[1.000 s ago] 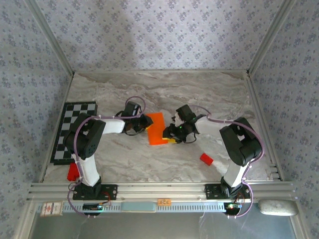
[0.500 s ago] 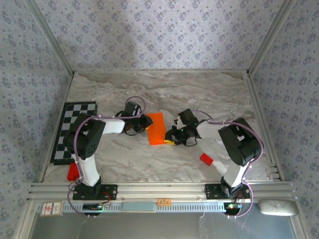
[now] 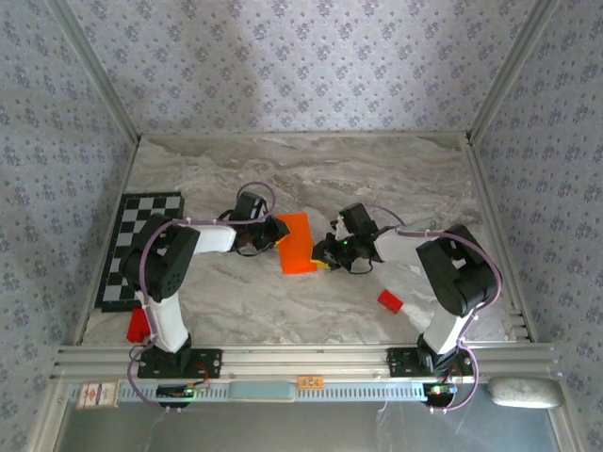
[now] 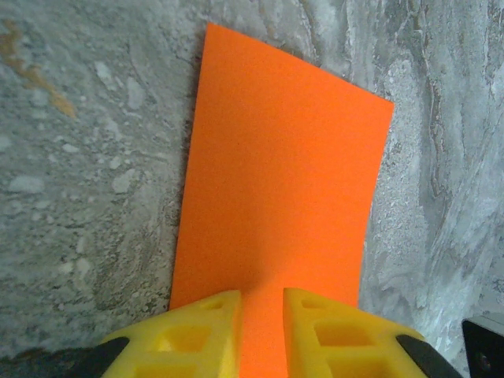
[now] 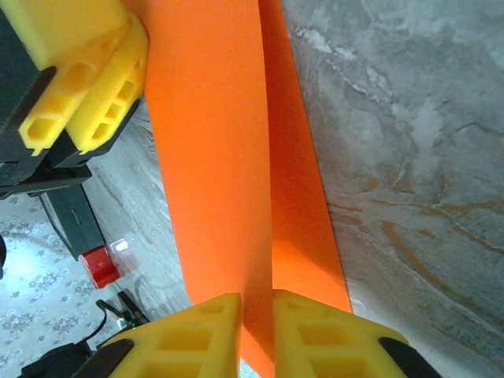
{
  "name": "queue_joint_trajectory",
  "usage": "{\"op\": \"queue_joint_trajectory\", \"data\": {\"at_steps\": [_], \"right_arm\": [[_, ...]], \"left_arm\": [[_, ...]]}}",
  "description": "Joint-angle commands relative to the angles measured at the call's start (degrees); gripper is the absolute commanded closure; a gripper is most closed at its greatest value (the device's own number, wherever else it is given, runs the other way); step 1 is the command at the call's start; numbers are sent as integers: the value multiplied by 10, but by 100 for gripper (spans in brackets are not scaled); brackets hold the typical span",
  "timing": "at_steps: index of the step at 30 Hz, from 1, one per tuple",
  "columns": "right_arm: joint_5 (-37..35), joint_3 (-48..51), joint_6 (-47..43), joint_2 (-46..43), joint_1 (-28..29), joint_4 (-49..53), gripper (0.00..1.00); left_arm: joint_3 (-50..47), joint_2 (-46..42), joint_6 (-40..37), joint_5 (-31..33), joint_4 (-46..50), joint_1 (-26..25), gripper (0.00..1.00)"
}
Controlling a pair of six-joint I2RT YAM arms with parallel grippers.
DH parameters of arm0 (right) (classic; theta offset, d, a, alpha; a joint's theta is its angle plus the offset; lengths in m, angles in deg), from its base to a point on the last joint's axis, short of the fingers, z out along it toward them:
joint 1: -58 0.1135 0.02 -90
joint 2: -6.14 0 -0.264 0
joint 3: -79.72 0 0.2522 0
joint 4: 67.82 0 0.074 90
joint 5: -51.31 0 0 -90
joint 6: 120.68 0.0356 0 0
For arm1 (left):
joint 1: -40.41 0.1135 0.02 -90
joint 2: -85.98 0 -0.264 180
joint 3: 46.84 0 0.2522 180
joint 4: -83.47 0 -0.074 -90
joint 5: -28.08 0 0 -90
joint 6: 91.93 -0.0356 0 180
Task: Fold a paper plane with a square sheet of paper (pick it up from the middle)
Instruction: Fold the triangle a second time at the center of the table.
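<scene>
Top external: the square sheet of paper (image 3: pixel 297 243), now an orange rectangle, sits mid-table on the marble top (image 3: pixel 283 169), its long sides running roughly far-to-near w/ a slight tilt. The left gripper (image 3: pixel 276 231) meets its left edge toward the far end. The right gripper (image 3: pixel 325 254) meets the right edge nearer the near end, so the claws face each other across the sheet and both arms are equally close.

Left wrist: the yellow fingers (image 4: pixel 209 327) are slightly apart over the sheet (image 4: pixel 283 181), w/ orange in the slim gap. The paper stretches flat and straight ahead from the claw.

Right wrist: the right gripper (image 5: pixel 256 323) is still closing on one orange layer (image 5: pixel 213 157) that runs ahead to the left gripper's yellow fingers (image 5: pixel 87 79). A second layer (image 5: pixel 303 228) lies just beside it on the right, so the sheet looks doubled over a crease.

Judgement: the next crease prob. turns on the first layer, which lies directly btwn the two claws along their shared line.

Outward: a small red block (image 3: pixel 389 300) is well apart near the right arm. The checkerboard mat (image 3: pixel 141 245) is off to the left.
</scene>
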Motion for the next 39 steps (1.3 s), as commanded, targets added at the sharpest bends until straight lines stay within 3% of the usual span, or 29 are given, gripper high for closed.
{"op": "queue_joint_trajectory", "data": {"at_steps": [1, 10, 19, 39], "right_arm": [[-5, 9, 4, -13, -4, -5, 89], [-24, -1, -34, -30, -9, 74, 99], [-27, -15, -40, -37, -10, 95, 100], [-6, -87, -31, 21, 27, 45, 100]], "left_arm": [[-13, 17, 1, 3, 26, -1, 79], [38, -25, -64, -44, 29, 10, 74], [46, 20, -59, -53, 18, 11, 78], [46, 60, -66, -45, 42, 4, 82]]}}
